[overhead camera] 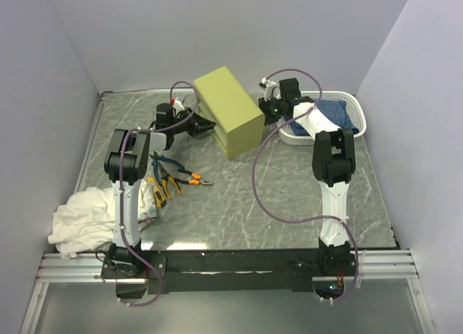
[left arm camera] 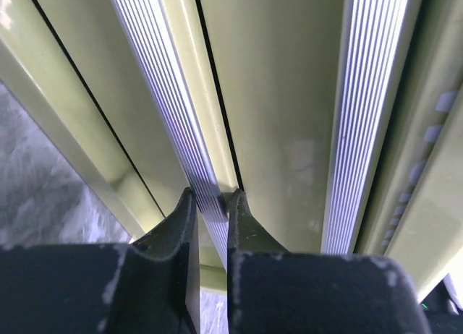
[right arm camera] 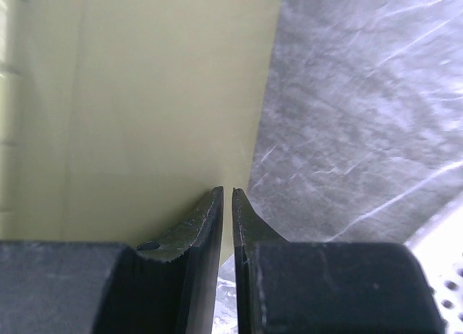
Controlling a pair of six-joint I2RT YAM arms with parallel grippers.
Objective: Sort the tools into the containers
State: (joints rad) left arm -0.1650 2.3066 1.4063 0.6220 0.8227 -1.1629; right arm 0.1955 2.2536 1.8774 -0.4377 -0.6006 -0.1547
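Two sets of jaws meet the olive cabinet [overhead camera: 228,110] mid-tabletop [overhead camera: 217,218]. Left jaws pinch a ribbed drawer pull [left arm camera: 163,95] on its front. Right jaws nearly closed, empty, at its right edge near the white basket [overhead camera: 362,124]. Pliers [overhead camera: 173,178] lie on open tabletop, near a white cloth [overhead camera: 83,218].

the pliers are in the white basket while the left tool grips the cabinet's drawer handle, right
Not quite: the top external view shows the pliers lying on the table beside the left arm, not in the white basket. The left tool does pinch the cabinet's ribbed drawer handle.
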